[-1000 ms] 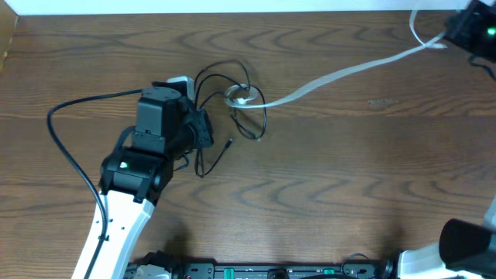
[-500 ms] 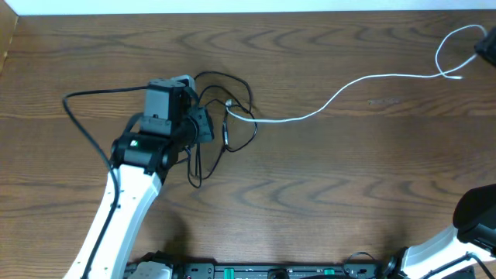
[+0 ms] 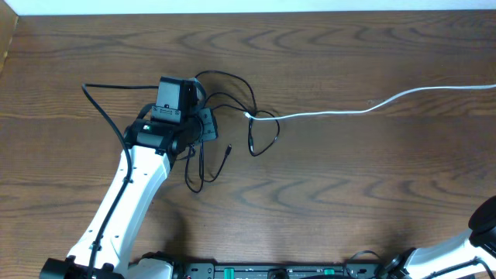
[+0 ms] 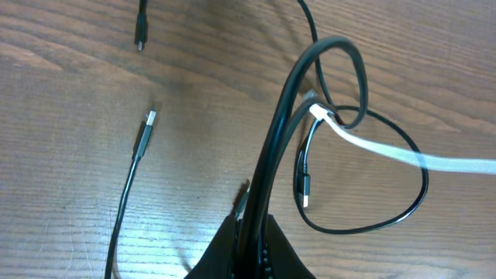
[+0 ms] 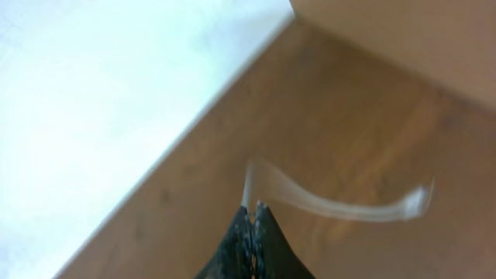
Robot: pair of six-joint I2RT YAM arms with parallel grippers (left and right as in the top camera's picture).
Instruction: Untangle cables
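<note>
Clamping the thin black cord (image 4: 273, 151) in our closed left gripper (image 4: 252, 223) at nine o'clock, we hold the thin white cord (image 4: 387, 149) taut toward three o'clock, pinched by the right gripper (image 5: 253, 211), seemingly to free its loops.

My table (image 3: 349, 178) of grained brown wood, faintly sheened, black cable (image 4: 276, 132) in smooth glossy sheath, white cable (image 4: 372, 145) smooth plastic, plug (image 4: 146, 133) tipped with bright metal, my left claw (image 4: 249, 232) matt black plastic

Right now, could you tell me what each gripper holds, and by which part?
Left gripper pinches the black cable along a doubled mid-length stretch. Right gripper pinches the white cable far from the black one; exact spot blurred.
</note>
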